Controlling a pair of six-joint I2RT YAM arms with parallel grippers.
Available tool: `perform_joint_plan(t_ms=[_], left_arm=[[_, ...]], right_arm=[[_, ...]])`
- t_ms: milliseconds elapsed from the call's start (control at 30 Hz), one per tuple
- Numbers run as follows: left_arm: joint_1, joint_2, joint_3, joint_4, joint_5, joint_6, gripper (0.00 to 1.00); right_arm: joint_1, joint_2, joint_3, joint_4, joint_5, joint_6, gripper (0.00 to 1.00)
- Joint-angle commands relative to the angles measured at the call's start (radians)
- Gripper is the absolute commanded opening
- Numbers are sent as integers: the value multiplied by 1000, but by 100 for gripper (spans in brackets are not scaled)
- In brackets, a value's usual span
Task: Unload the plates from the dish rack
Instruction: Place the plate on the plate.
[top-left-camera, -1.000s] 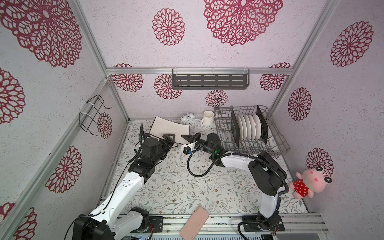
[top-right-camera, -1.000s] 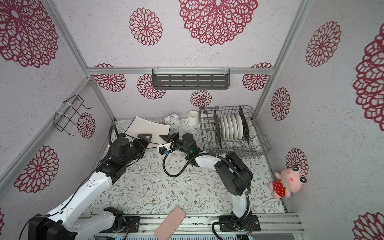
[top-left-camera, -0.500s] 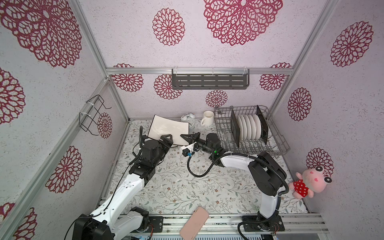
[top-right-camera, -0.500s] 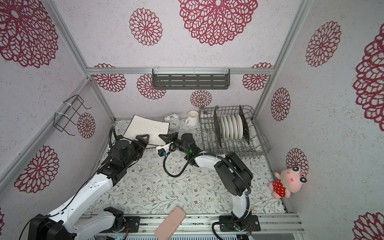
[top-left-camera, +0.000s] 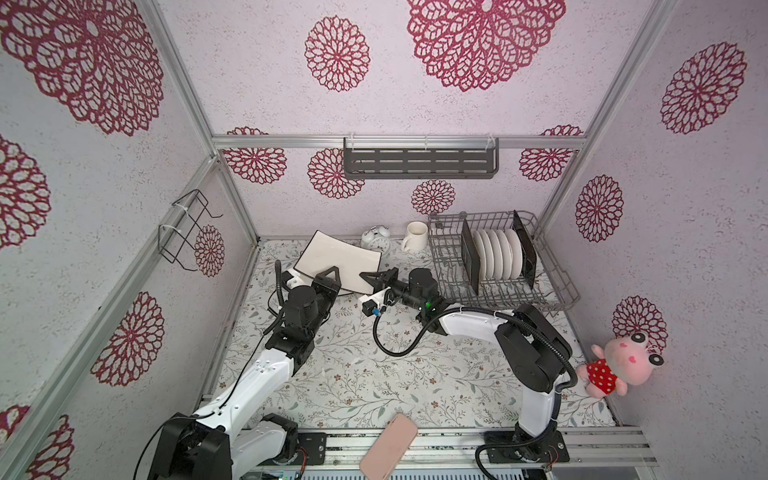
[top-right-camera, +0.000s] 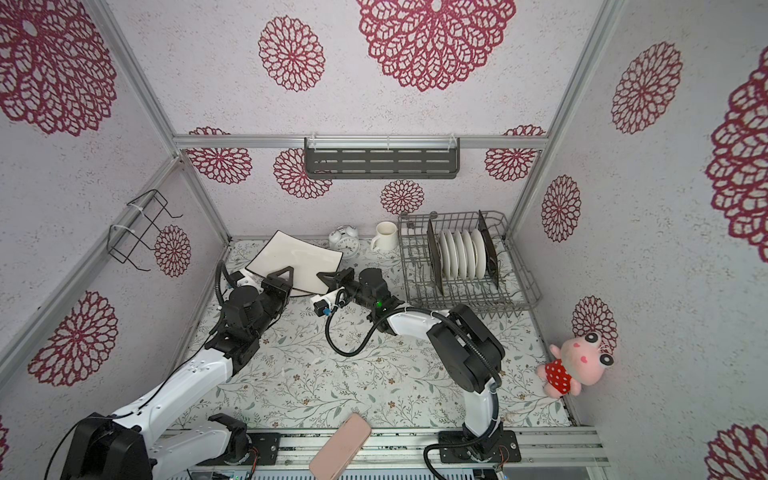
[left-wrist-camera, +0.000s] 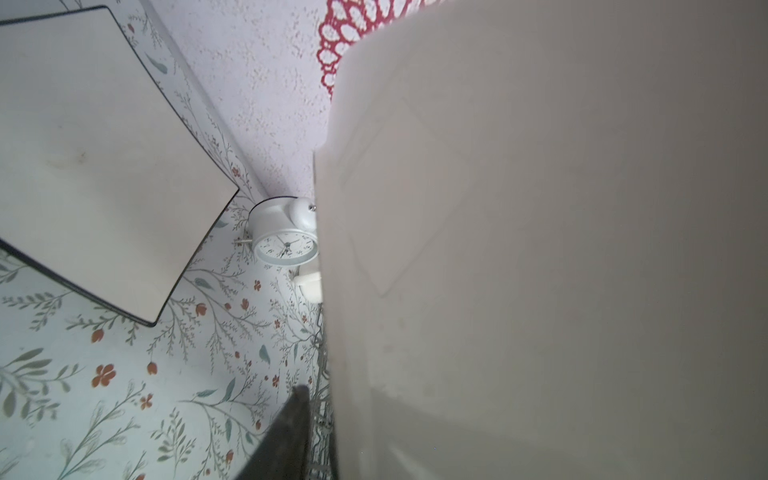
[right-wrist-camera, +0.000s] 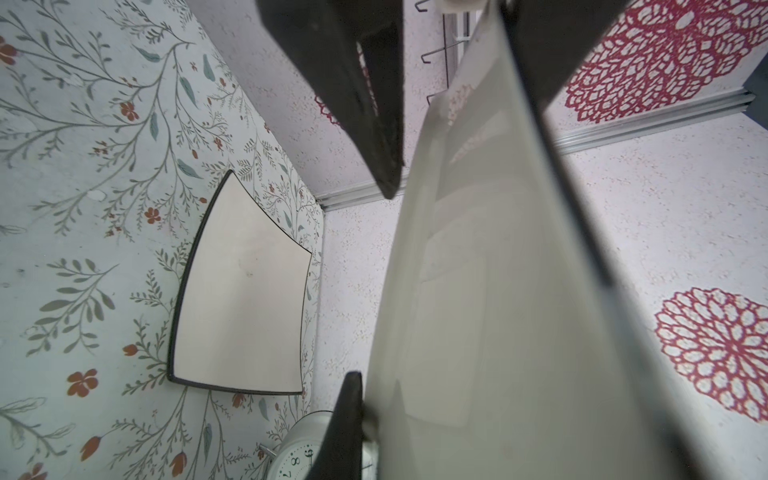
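- Progress: early. Most of the load hasn't been unloaded.
- Done so far: one flat plate (right-wrist-camera: 241, 291), cream sq. w/ black edge, lies on the table (top-left-camera: 374, 374) in the far corner near the alarm clock (left-wrist-camera: 284, 245). Both wrist views show it. Can't pick it out in the top views, prob. hidden under the plate in the air.
- In hand: held plate (top-left-camera: 332, 257), also cream sq., is tilted in the air over the far-left part of the table, well apart from the dish rack (top-left-camera: 446, 257) and between the two arms.
- Right end effector (top-left-camera: 372, 279) is pinching the held plate's edge, one finger on each face.
- Left end effector (top-left-camera: 330, 277) has its jaws astride the opposite edge. They're not pressing on it yet, can't tell if they're closing. Looks like a handover R to L, or a two-arm set-down.
- Left in the dish rack: two black-backed plates (top-left-camera: 469, 259) standing upright, w/ a row of round plates (top-left-camera: 496, 253) upright between them.
- To do: put the held plate down by or on the flat plate, then empty the rack piece by piece.
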Motion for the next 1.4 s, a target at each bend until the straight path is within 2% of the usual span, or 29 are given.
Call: perform_joint_plan(t_ms=[0, 133, 333, 500, 633, 667, 733, 1067, 1100, 1167, 1233, 1367], left_arm=[[-14, 23, -19, 63, 44, 110, 35], [-14, 68, -25, 94, 72, 114, 32], [-14, 121, -60, 162, 67, 111, 14], [-15, 156, -132, 206, -19, 71, 0], [-15, 227, -184, 309, -70, 29, 0], [-15, 252, -190, 339, -72, 22, 0], [-14, 302, -192, 399, -75, 20, 0], [-14, 579, -168, 659, -62, -3, 0], [-14, 592, -166, 660, -66, -7, 0], [-12, 617, -157, 661, -72, -11, 0], [-7, 633, -146, 649, -79, -11, 0], [9, 653, -114, 639, -63, 4, 0]], right_arm=[[33, -18, 85, 127, -100, -50, 0], [33, -6, 98, 123, -110, -51, 0], [30, 27, 127, 145, -108, -25, 0], [27, 121, 177, 238, -94, 14, 0], [19, 189, 224, 268, -84, 54, 1], [17, 204, 232, 276, -77, 62, 8], [10, 227, 241, 309, -71, 82, 15], [-55, 365, 409, 290, -97, 89, 18], [-59, 382, 431, 285, -99, 95, 21], [-67, 413, 472, 267, -105, 105, 34], [-71, 437, 493, 289, -87, 136, 42], [-71, 473, 503, 311, -61, 171, 49]])
